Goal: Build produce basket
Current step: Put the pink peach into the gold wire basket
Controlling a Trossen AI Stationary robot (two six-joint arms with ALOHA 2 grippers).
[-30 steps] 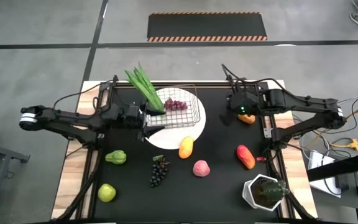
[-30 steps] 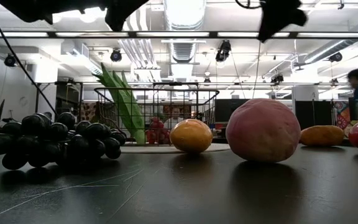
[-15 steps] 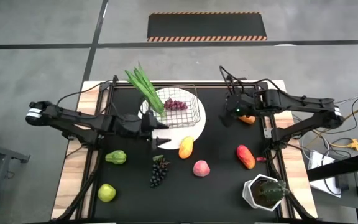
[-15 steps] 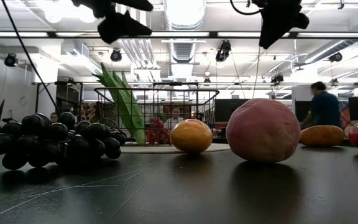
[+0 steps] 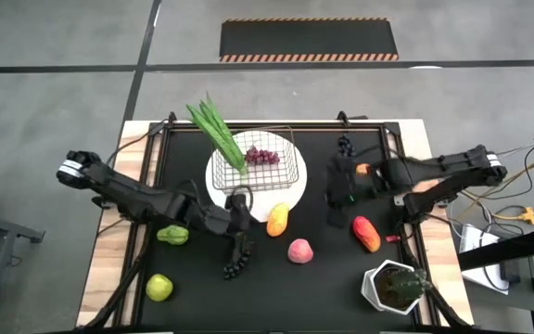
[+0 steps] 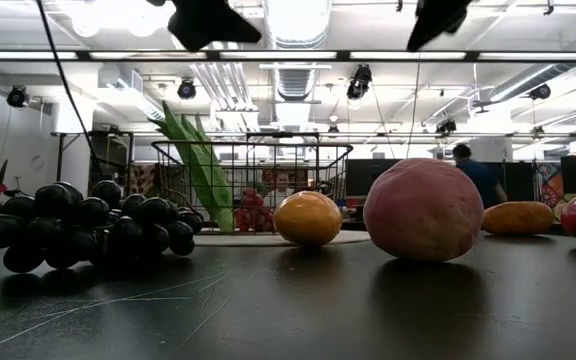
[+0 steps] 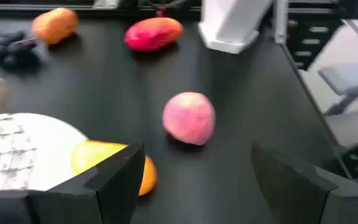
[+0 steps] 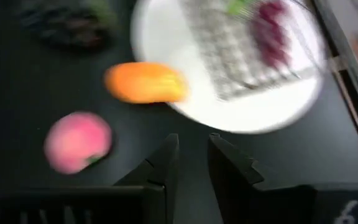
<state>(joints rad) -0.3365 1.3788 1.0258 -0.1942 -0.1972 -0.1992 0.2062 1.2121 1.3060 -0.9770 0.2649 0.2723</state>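
The wire basket [image 5: 269, 163] stands on a round white plate [image 5: 290, 193]. It holds purple grapes [image 5: 262, 156] and green stalks [image 5: 215, 131] that lean over its far left rim. On the table lie a mango [image 5: 277, 219], a peach [image 5: 299, 250], dark grapes [image 5: 237, 256], a pear [image 5: 172, 235], an apple [image 5: 159, 287], a red-orange fruit [image 5: 366, 234] and an orange [image 5: 369, 171]. My left gripper [image 5: 239, 237] is open and empty above the dark grapes, its fingers wide apart [image 7: 197, 180]. My right gripper [image 5: 339, 211] is right of the mango, empty, with a narrow gap between its fingers [image 8: 192, 163].
A white hexagonal pot with a green plant [image 5: 395, 288] stands at the near right corner. A small dark bunch [image 5: 344, 145] lies at the far right, beside the orange. Bare black table lies between the mango, the peach and the red-orange fruit. A person moves in the room behind [image 6: 478, 180].
My left gripper has gone from the basket's left side toward the table's near edge and right, and is now over the dark grapes. My right gripper has left the orange and gone toward the near edge and the table's middle. No fruit has moved.
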